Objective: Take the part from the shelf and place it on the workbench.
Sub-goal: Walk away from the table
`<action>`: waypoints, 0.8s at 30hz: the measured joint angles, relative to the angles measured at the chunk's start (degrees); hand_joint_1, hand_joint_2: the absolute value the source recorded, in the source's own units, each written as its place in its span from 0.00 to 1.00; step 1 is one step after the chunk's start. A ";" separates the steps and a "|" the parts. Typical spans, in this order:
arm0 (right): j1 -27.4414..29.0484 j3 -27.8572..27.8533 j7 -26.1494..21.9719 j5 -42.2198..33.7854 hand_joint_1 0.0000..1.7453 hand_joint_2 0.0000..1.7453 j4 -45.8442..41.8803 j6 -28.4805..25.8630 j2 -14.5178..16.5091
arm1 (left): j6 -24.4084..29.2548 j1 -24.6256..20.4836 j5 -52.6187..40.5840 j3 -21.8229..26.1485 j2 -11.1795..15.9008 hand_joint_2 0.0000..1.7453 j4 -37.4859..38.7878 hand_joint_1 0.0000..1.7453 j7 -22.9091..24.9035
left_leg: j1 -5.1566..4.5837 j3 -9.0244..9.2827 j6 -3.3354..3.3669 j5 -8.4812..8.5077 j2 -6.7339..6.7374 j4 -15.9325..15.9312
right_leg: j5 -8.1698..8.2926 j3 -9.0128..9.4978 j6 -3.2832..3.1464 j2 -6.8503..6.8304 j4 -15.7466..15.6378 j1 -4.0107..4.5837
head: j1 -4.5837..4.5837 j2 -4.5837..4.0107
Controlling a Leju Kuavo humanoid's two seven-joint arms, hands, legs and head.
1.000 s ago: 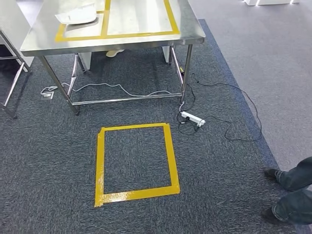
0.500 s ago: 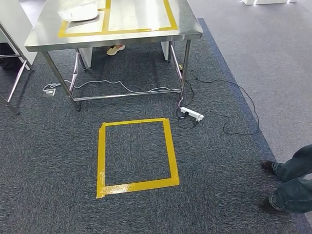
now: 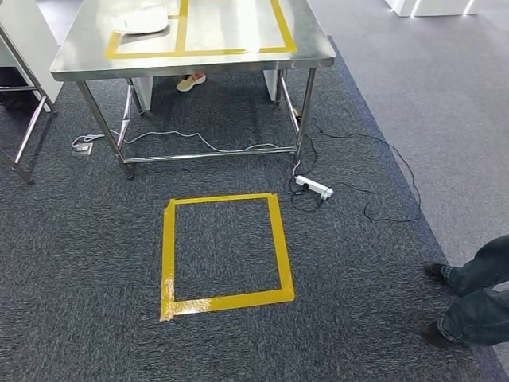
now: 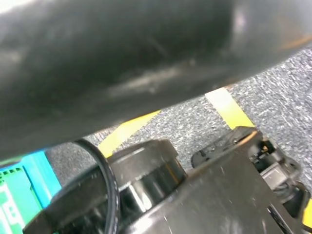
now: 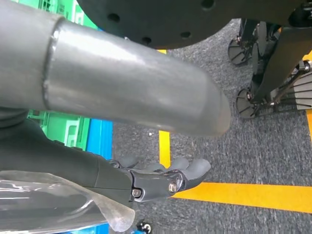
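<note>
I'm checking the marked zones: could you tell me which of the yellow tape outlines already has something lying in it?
The left outline on the steel table: a white object lies in it. The right table outline and the floor square hold nothing.

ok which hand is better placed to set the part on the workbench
Right, probably. In the right wrist view a metal tube lies along the right hand, though the grip is unclear. The workbench stands ahead.
</note>
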 joint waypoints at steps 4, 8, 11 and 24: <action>0.00 0.04 -0.03 0.14 0.00 0.00 0.08 0.00 -0.01 | 0.02 0.00 -0.02 -0.40 0.36 0.00 0.00 0.00 0.07 | 0.03 -0.31 -0.07 0.21 0.00 0.05 | 0.11 -0.26 0.27 0.00 0.08 -0.01 | -0.01 0.00; -0.01 0.38 -0.10 0.82 0.00 0.00 0.19 -0.04 -0.02 | 0.18 0.00 -0.16 -0.77 0.56 0.00 0.00 0.00 0.61 | -0.06 -0.53 -0.17 0.29 0.00 0.15 | 0.22 -0.50 0.41 -0.01 0.17 -0.03 | -0.03 0.00; 0.00 1.05 -0.11 1.57 0.00 0.00 0.38 -0.27 -0.02 | 0.21 0.01 -0.47 -1.14 0.75 0.00 0.00 0.00 0.97 | -0.10 -0.75 -0.11 0.34 0.00 0.22 | 0.36 -0.64 0.62 -0.01 0.17 -0.06 | -0.03 0.00; 0.16 1.96 -0.20 1.58 0.00 0.00 0.63 -0.46 -0.22 | 0.19 -0.01 -0.67 -1.73 0.91 0.00 0.00 0.00 1.20 | -0.01 -2.33 1.24 2.38 -0.23 -0.61 | -9.08 -7.83 1.17 0.35 17.58 -0.16 | 0.21 0.00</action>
